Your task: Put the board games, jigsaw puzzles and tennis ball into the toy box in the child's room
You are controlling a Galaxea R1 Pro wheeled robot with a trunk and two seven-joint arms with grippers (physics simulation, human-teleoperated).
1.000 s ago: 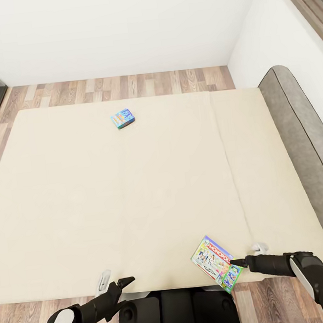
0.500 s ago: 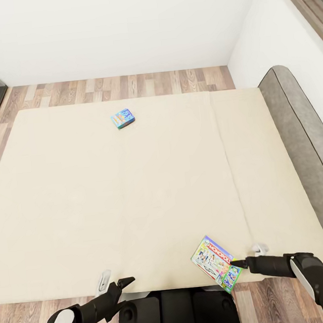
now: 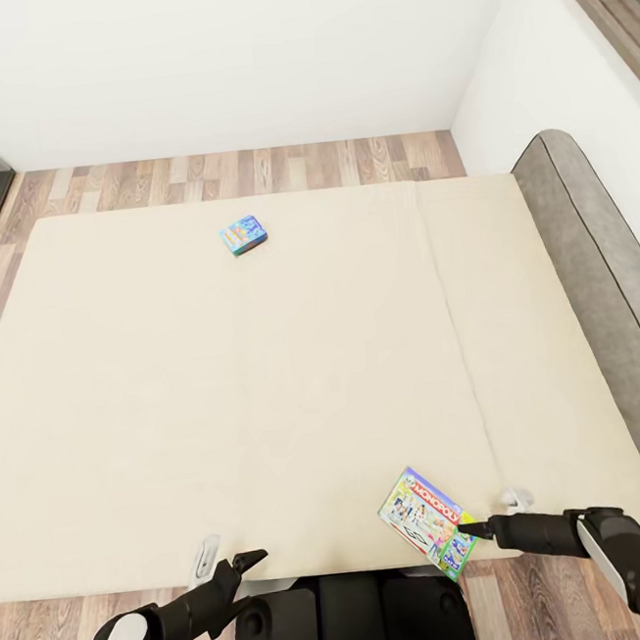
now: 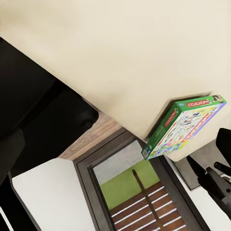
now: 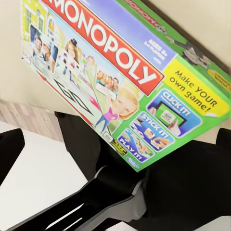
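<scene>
Head view first: bed (image 3: 269, 394) with a plain beige mattress spans the picture, its grey headboard (image 3: 595, 261) along the right. The green-edged Monopoly box (image 3: 429, 523) lies flat near the bed's near edge, one corner reaching past that edge. The right gripper (image 3: 469, 523) comes in low from the right, its dark tip at the box's right-hand edge; whether its fingers are spread or pressed together cannot be told from here. A small blue game box (image 3: 243, 235) lies well apart, toward the far side of the mattress. The left gripper (image 3: 245, 560) hangs off the bed's near edge, well to the left of the Monopoly box, holding nothing; its fingers are spread wide apart.

Left wrist view: the Monopoly box (image 4: 185, 126) overhangs the pale mattress edge, with a dark arm part at the picture's border beside it. This gripper's own fingers show as dark shapes at the left and right borders, wide apart.

Right wrist view: the Monopoly box (image 5: 125, 77) sits very close, its printed lid facing the camera. Dark finger shapes (image 5: 10, 147) show at both borders, wide apart with the box's near corner between them, neither visibly touching it.
</scene>
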